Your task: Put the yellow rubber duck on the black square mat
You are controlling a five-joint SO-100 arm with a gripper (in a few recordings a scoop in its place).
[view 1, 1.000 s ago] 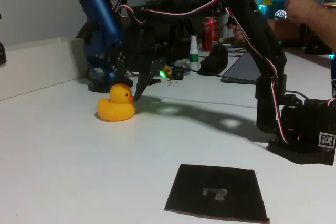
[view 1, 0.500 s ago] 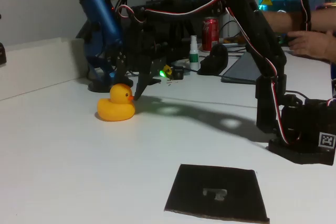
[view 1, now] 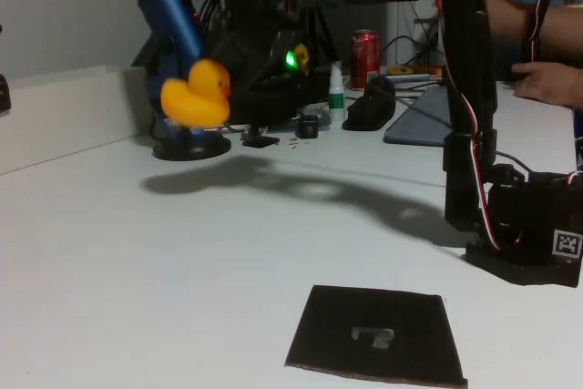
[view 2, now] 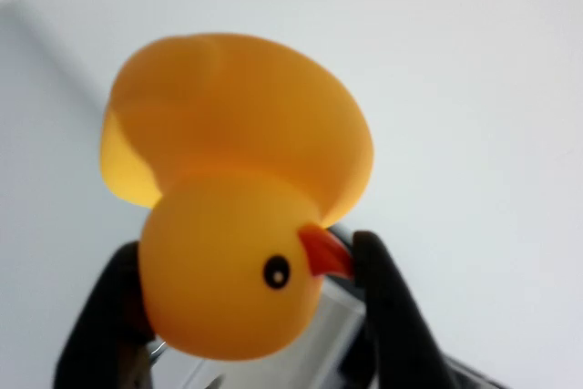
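A: While it hangs in the air, what does the yellow rubber duck (view 1: 195, 93) look like?

B: Smooth and glossy, all rounded bulges. The wrist view shows the yellow rubber duck (view 2: 235, 193) with its ball-shaped head, orange beak and dark eye nearest the camera, and its wide body beyond.

A: And the black square mat (view 1: 375, 334)?

B: Thin, flat and matte, with a small pale mark at its centre. It lies near the front edge of the fixed view, well apart from the duck, on the white surface (view 1: 118, 271).

A: Is there open room between them?

B: Yes, bare white surface runs from the duck's shadow down to the mat. A blue microphone (view 1: 173, 34) stands just behind the duck, with a red can (view 1: 365, 46) and small bottle (view 1: 337, 90) further back. The arm's base (view 1: 528, 225) sits at the right.

A: The end effector (view 2: 246, 302)?

B: Its black fingers (view 2: 387, 307) are clamped on the duck's head from both sides, holding it clear above the surface.
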